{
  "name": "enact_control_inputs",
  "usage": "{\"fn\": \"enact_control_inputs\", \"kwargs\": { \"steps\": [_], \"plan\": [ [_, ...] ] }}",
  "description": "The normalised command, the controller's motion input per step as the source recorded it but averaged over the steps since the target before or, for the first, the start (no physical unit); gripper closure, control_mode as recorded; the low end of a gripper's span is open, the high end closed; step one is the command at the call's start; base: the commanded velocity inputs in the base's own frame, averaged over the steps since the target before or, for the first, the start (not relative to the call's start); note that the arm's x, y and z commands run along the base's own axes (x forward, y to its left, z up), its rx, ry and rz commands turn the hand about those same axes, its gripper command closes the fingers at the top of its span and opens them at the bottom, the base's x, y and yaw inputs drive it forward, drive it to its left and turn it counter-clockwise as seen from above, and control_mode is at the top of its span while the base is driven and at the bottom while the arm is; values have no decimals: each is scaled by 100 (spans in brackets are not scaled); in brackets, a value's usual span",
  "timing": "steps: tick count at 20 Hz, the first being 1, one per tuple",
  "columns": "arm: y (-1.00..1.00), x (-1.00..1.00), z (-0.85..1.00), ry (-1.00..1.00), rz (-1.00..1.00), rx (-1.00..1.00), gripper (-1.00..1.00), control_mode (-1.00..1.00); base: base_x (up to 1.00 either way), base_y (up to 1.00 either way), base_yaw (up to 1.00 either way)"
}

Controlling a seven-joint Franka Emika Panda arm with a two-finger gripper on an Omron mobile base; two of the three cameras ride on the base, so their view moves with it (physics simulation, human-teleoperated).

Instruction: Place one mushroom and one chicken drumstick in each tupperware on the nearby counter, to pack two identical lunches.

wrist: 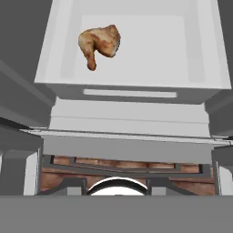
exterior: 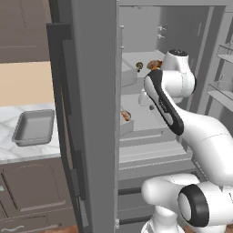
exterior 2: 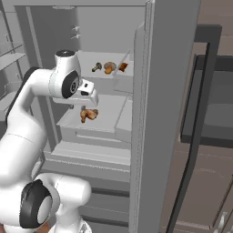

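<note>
Nearest, my tool (exterior 2: 78, 107) hangs inside the open fridge over the lower shelf (exterior 2: 107, 125); I cannot tell how its jaws stand. Below it lies a drumstick (wrist: 100, 44), presumably next to lift. On the upper shelf (exterior 2: 95, 77) sit a mushroom (exterior 2: 97, 67) and further pieces. Farthest, left of the door, a tupperware (exterior: 34, 127) waits empty on the desk (exterior: 9, 120).

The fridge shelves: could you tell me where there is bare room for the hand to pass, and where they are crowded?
The lower shelf is mostly bare: one chicken drumstick lies toward one side, the rest open to the walls. The upper shelf is crowded on its door side, where several small food pieces cluster. On the counter, the tupperware is empty.
</note>
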Motion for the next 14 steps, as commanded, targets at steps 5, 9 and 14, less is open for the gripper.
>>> {"fn": "enact_control_inputs", "kwargs": {
  "steps": [5,9,14],
  "plan": [
    [0,-15,1,-9,0,0,-100,-100,0,0,0],
    [0,-29,1,-17,0,0,-100,-100,0,0,0],
    [4,-18,-4,-2,0,0,-100,-100,0,0,0]
  ]
}}
